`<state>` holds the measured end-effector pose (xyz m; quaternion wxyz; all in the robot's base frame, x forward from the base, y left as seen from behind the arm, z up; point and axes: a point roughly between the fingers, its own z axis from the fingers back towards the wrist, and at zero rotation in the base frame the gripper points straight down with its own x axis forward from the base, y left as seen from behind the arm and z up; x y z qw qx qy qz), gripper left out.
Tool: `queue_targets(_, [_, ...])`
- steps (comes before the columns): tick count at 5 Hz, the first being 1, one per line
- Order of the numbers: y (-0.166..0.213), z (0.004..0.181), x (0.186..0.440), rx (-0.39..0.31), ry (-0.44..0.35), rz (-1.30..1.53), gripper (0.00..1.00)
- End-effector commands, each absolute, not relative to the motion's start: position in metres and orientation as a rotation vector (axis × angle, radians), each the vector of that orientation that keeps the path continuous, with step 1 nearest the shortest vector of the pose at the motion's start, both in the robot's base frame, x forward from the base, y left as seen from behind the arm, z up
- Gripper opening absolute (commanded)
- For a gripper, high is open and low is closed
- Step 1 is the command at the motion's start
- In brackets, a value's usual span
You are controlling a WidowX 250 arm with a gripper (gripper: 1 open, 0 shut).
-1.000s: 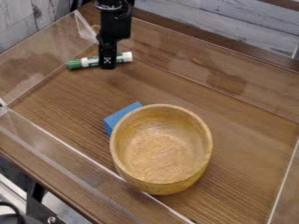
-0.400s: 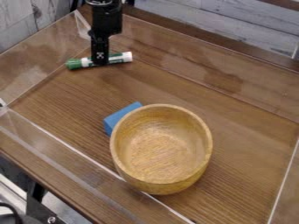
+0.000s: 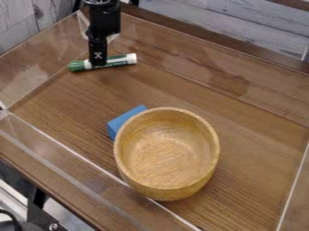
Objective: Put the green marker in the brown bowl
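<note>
With the green marker (image 3: 104,62) lying on the table (image 3: 223,81) toward ten o'clock of the tabletop, the pincer (image 3: 98,60) is hovering at the marker, its jaws clenched; whether the tips are touching the barrel, cannot tell. The brown bowl (image 3: 168,152) is resting toward five o'clock from the marker, with the blue block (image 3: 126,120) sitting just beside its rim at ten o'clock.
</note>
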<state>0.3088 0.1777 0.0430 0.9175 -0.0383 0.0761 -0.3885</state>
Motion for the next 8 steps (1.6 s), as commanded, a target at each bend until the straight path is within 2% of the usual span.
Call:
queue_targets(1, [0.1886, 0.0611, 0.3174, -0.024, 0.113, -0.788, 0.00])
queue_targets(8, [0.1929, 0.0588, 0.3091, -0.055, 0.120, -0.758, 0.00])
